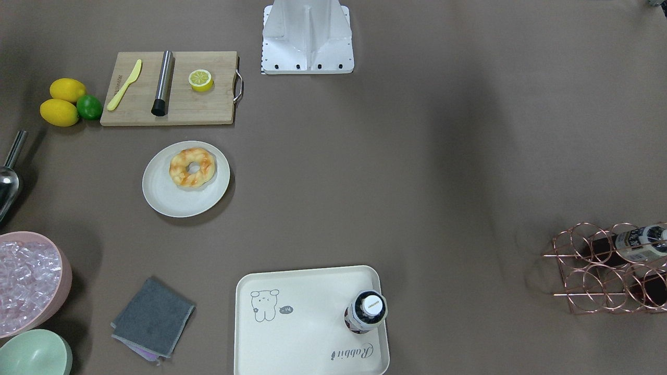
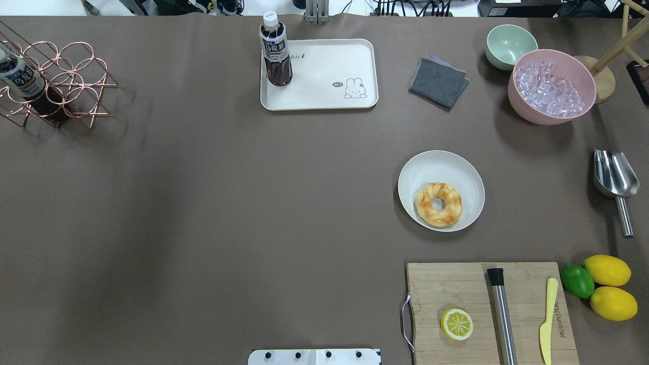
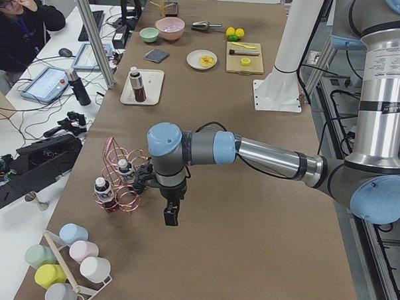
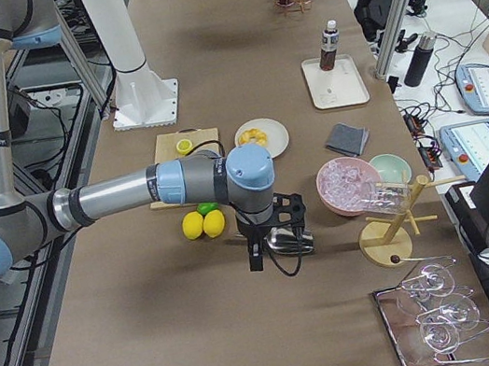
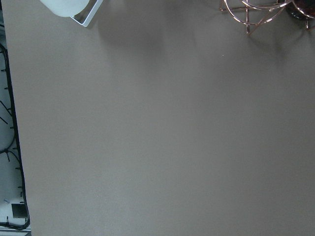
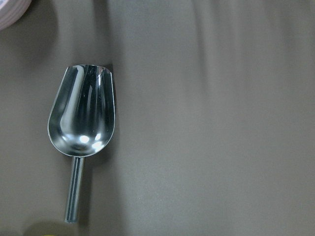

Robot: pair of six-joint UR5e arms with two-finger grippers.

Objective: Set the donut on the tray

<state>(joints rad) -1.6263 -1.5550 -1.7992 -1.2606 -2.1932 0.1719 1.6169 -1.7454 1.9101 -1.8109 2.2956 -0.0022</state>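
Plainly donut (image 2: 438,204) on plate (image 2: 441,165); tray (image 2: 324,71) half bare; left hand (image 3: 170,215), right hand (image 4: 255,259): cannot tell opening.

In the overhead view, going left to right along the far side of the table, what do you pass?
copper wire rack → tray → grey cloth → green bowl → pink bowl of ice

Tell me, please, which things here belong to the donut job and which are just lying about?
Job: donut, tray.
Lying about: plate under the donut, bottle on the tray, board, half lemon, scoop, ice bowl, green bowl, cloth, rack, lemons, lime.
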